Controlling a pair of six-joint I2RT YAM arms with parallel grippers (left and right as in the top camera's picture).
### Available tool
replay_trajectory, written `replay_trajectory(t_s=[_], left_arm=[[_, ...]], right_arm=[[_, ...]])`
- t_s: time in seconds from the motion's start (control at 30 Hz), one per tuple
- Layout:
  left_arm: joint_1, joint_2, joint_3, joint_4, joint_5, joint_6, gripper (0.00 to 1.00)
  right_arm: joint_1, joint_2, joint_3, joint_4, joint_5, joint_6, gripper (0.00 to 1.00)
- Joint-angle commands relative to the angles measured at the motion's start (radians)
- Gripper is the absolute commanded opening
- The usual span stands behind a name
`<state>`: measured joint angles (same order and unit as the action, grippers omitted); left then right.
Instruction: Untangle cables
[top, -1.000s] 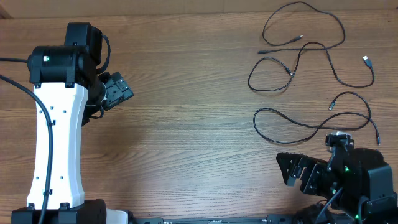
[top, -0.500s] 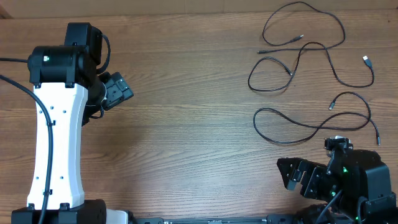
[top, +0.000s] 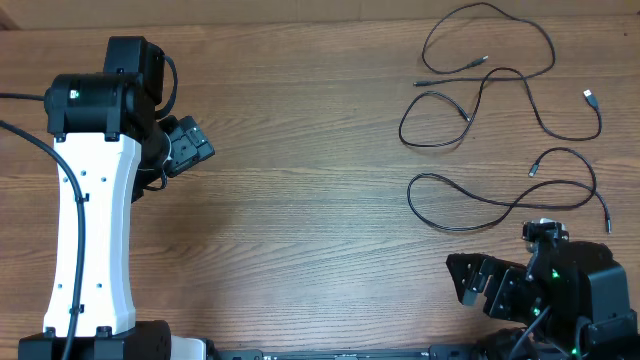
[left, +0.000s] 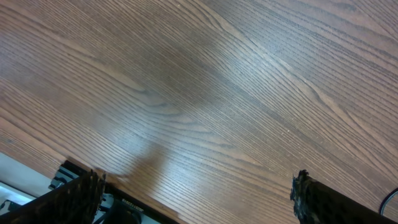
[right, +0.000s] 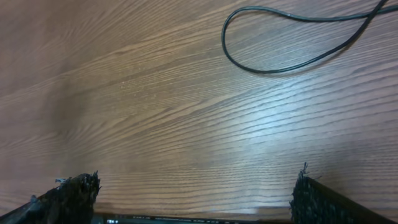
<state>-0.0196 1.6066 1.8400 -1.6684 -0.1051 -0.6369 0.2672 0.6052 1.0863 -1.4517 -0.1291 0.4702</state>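
Table (top: 300, 220): wooden.
Cables (top: 409, 190): thin black cords, spread out in loose loops on the right side of the table. One ends in a silvery plug (top: 589, 96).
Left gripper (left: 198, 179): fingers spread wide, holding nothing, above bare wood well apart from the cables.
Right gripper (right: 196, 177): fingers spread wide, empty, near the nearest loop (right: 224, 38) but not touching it.

Cables (top: 409, 192) on table (top: 320, 220), far right; right claw (top: 465, 280) before them, near edge; left claw (top: 192, 148) well apart, left.
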Motion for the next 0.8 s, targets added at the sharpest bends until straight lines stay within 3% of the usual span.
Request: replay_trajectory(t_s=[0.0, 0.3, 0.77], left_arm=[[0.000, 0.002, -0.004, 0.001, 0.002, 0.005, 1.00], [0.000, 0.002, -0.004, 0.001, 0.002, 0.005, 1.00], [0.000, 0.002, -0.004, 0.001, 0.002, 0.005, 1.00]], right_arm=[[0.006, -0.034, -0.007, 0.010, 0.042, -0.008, 1.00], [-0.048, -0.123, -0.060, 0.166, 0.059, -0.146, 1.00], [-0.190, -0.391, -0.352, 0.427, 0.051, -0.240, 1.00]])
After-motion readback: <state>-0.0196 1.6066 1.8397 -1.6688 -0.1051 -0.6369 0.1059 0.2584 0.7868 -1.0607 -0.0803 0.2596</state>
